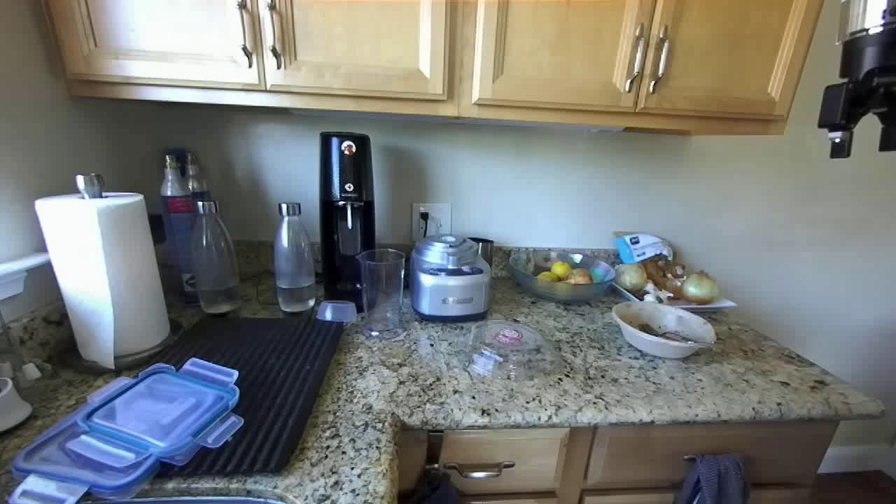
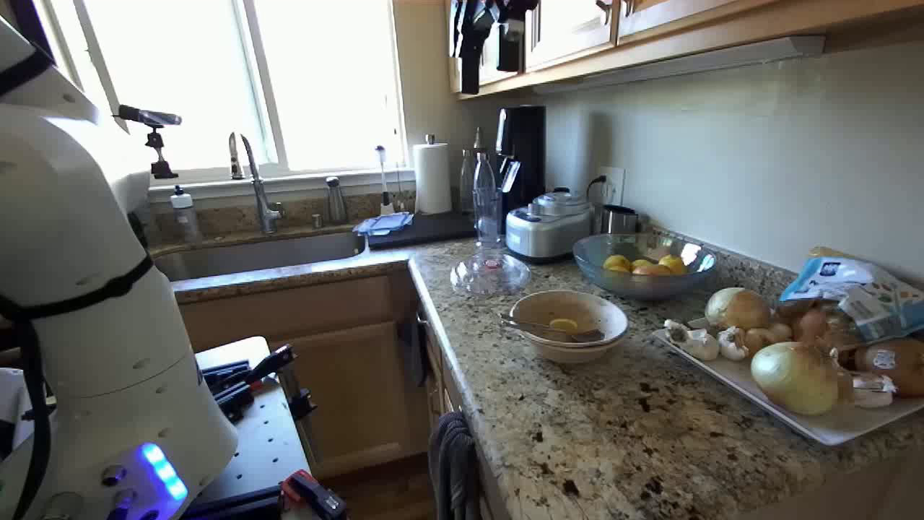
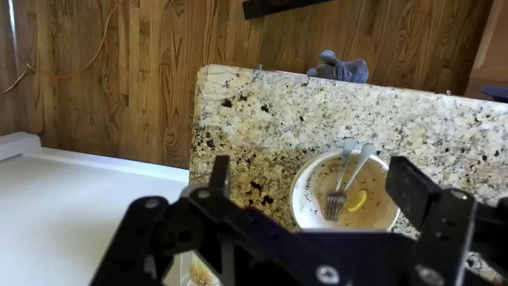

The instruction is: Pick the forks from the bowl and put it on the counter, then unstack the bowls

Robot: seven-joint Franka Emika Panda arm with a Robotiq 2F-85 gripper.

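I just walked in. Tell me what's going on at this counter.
A robot arm stands by the granite counter, its jaws open and holding nothing, up in the air above the countertop. The forks lie in the upper of two stacked off-white bowls, handles over the rim, next to a yellow slice that looks like lemon. The forks are not yet out and the bowls not yet unstacked; the forks are probably first.
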